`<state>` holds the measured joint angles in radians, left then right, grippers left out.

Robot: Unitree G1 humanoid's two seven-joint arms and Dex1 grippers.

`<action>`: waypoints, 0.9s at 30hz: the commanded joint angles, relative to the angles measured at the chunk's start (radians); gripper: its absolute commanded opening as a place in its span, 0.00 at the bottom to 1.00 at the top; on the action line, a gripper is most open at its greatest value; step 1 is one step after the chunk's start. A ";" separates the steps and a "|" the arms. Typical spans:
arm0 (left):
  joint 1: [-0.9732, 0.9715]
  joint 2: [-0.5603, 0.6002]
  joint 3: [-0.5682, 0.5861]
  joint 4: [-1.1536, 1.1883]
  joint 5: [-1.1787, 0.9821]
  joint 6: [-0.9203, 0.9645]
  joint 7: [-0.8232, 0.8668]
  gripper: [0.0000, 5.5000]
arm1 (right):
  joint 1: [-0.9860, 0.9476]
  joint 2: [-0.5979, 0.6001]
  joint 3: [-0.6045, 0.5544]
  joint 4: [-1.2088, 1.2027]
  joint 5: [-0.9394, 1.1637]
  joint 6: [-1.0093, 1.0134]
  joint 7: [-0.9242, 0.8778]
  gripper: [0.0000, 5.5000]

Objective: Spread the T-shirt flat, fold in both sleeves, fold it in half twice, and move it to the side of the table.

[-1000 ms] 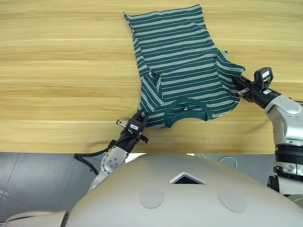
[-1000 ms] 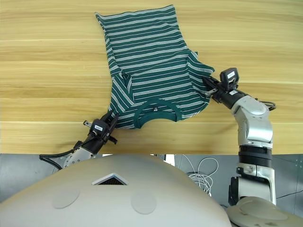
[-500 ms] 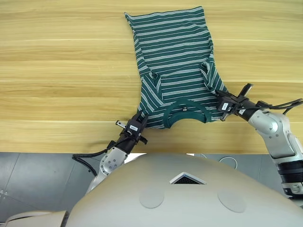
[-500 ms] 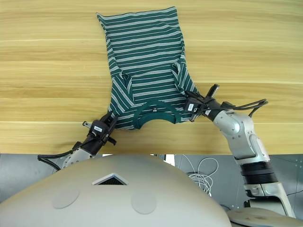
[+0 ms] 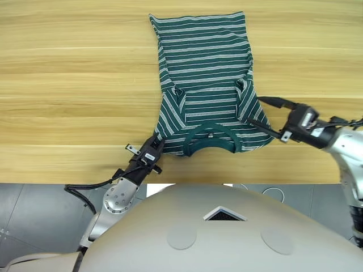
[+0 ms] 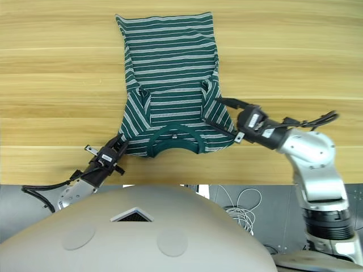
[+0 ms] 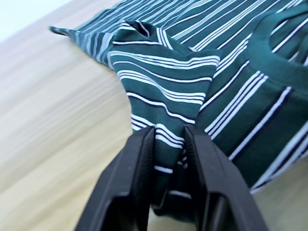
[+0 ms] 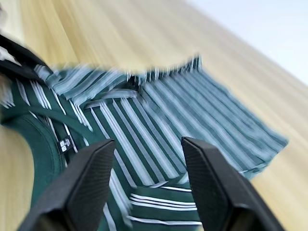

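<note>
Bright, even light; faint soft shadows along the T-shirt (image 5: 204,79) edges.

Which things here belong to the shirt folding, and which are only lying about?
For the job: T-shirt, table, left gripper shut on the shirt, right gripper open at its edge.
Lying about: white cables on the floor.

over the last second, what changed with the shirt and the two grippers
The right gripper swung the right sleeve of the T-shirt in over the body, then let go and now stands open at the shirt's right edge. The left gripper drew its shoulder corner slightly toward the robot's left. Unchanged: the left gripper is shut on that corner, and the left sleeve lies folded in.
</note>
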<state>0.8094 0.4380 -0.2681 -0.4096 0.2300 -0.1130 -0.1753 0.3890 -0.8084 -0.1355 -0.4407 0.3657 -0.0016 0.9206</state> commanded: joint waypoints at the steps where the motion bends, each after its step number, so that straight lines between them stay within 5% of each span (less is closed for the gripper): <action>1: 0.068 0.035 0.000 -0.019 0.035 0.076 -0.043 0.18 | -0.050 -0.047 -0.063 0.195 -0.007 -0.084 0.095 0.49; 5: 0.105 0.038 -0.026 -0.197 0.004 0.096 -0.091 0.18 | -0.087 -0.102 -0.039 0.412 -0.203 -0.297 0.108 0.49; 8: 0.130 0.053 -0.014 -0.338 -0.081 0.134 -0.152 0.21 | -0.065 -0.159 0.019 0.499 -0.372 -0.436 0.103 0.58; 12: 0.077 0.115 0.172 -0.382 -0.162 0.135 -0.216 0.31 | -0.037 -0.213 0.062 0.554 -0.418 -0.517 0.143 0.70; 18: 0.065 0.261 0.413 -0.183 -0.153 0.012 -0.339 0.48 | -0.105 -0.249 0.159 0.596 -0.464 -0.598 0.172 0.87; 21: 0.147 0.361 0.431 -0.049 -0.073 -0.122 -0.424 0.56 | -0.169 -0.232 0.227 0.602 -0.491 -0.630 0.173 0.93; 27: 0.198 0.431 0.383 -0.049 -0.046 -0.178 -0.553 0.56 | -0.214 -0.209 0.333 0.591 -0.484 -0.647 0.192 0.93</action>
<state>0.9854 0.8369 0.1585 -0.4534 0.1319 -0.3046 -0.6727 0.1508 -1.0481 0.1210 0.1453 -0.0810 -0.6602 1.0802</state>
